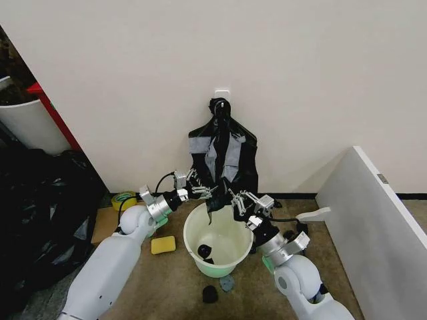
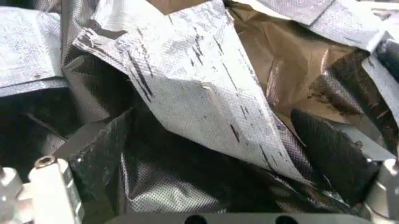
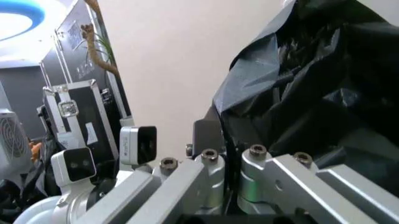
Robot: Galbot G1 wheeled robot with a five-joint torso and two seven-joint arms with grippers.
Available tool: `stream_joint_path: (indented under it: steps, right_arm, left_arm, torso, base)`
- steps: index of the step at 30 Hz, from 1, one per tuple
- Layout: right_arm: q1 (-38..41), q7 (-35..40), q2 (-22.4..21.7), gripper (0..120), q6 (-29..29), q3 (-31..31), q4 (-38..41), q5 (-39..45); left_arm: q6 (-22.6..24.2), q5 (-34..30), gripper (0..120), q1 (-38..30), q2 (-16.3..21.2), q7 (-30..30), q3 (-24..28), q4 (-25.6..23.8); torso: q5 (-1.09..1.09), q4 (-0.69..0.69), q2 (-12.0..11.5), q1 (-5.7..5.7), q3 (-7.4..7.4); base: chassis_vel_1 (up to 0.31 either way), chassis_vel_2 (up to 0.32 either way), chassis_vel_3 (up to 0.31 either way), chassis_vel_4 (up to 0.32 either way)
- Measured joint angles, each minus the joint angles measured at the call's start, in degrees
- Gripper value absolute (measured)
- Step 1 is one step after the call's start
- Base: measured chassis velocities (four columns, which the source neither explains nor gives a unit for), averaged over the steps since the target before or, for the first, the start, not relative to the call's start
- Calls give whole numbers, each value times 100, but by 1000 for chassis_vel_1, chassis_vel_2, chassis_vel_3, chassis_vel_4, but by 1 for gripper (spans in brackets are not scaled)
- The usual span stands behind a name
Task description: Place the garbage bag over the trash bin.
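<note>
The trash bin (image 1: 218, 241), a round white bucket, stands on the floor below a black bundle with grey tape patches (image 1: 223, 157) that hangs from a wall hook. A strip of the glossy black garbage bag (image 1: 212, 200) dangles from the bundle's lower edge over the bin's far rim. My left gripper (image 1: 203, 192) is at that edge; its fingers (image 2: 330, 154) stand open around black plastic (image 2: 187, 182) and grey tape. My right gripper (image 1: 235, 198) reaches in from the other side and looks shut on a fold of the bag (image 3: 311, 84).
A small black lump (image 1: 205, 252) lies inside the bin. A yellow sponge (image 1: 163, 245), a tape roll (image 1: 123, 199) and dark bits (image 1: 210, 293) lie around it. A heap of black plastic (image 1: 40, 213) fills the left; a white panel (image 1: 373, 213) stands right.
</note>
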Motion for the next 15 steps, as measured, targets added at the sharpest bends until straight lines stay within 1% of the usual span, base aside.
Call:
stream_joint_path:
  steps: [4,7,8,12,13,15]
  right_arm:
    - [13,-8,14,0,2,-12,-21,-5]
    - [19,-10,22,0,2,-15,-25,-7]
    - [22,-10,26,0,2,-15,-26,-7]
    - [23,-9,29,0,3,-5,-30,-7]
    - [23,-9,29,0,3,-5,-30,-7]
    - [28,-2,25,0,3,5,-46,0]
  left_arm:
    - [-37,96,97,-36,-2,50,-9,29]
    - [-40,101,95,-45,-13,55,-12,46]
    - [-40,103,92,-45,-20,57,-16,52]
    - [-48,104,74,-3,-28,93,-68,59]
    - [-48,104,74,-3,-28,93,-68,59]
    - [-51,81,66,13,-24,178,-105,59]
  torso:
    - [0,0,0,0,0]
    - [0,-1,0,0,0]
    - [0,0,0,0,0]
    - [-1,0,0,0,0]
    - [-1,0,0,0,0]
    - [0,0,-1,0,0]
  base:
    - [0,0,0,0]
    - [0,0,0,0]
    - [0,0,0,0]
    - [0,0,0,0]
    - [0,0,0,0]
    - [0,0,0,0]
